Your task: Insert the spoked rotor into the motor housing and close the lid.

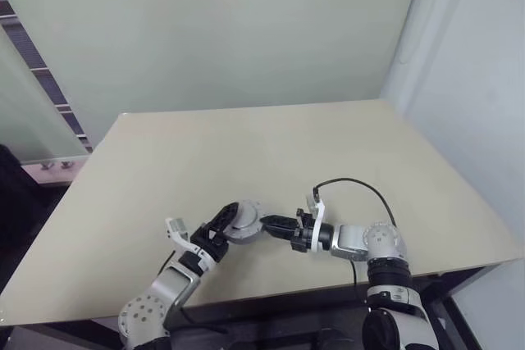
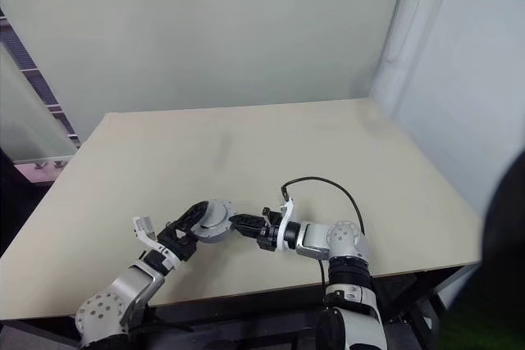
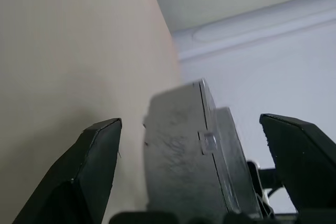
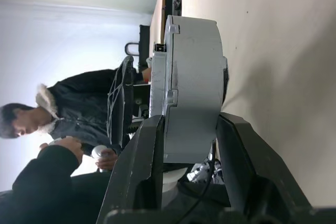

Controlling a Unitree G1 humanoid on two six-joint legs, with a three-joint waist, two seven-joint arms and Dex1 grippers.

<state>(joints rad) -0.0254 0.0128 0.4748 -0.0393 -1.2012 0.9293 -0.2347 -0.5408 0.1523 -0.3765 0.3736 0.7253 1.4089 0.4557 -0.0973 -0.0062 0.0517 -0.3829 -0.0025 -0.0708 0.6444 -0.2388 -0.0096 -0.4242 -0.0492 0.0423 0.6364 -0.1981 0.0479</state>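
Observation:
A round silver-grey motor housing point(image 1: 244, 220) hangs just above the tan table point(image 1: 271, 145) near its front edge. My right gripper point(image 1: 267, 223) is shut on the housing's rim from the right. In the right wrist view both black fingers point(image 4: 142, 166) press the sides of the thick grey body point(image 4: 191, 66), which has a seam around it. My left gripper point(image 1: 225, 225) stands open on the left. The housing point(image 3: 184, 161) sits between the left gripper's spread fingers point(image 3: 94, 171) with gaps on both sides. The spoked rotor is hidden. I cannot tell whether the flat upper plate is the lid.
A black cable point(image 1: 353, 182) loops up over my right wrist. A person in a dark jacket point(image 4: 68, 108) stands beyond the table's edge in the right wrist view. The table stretches bare toward the wall behind.

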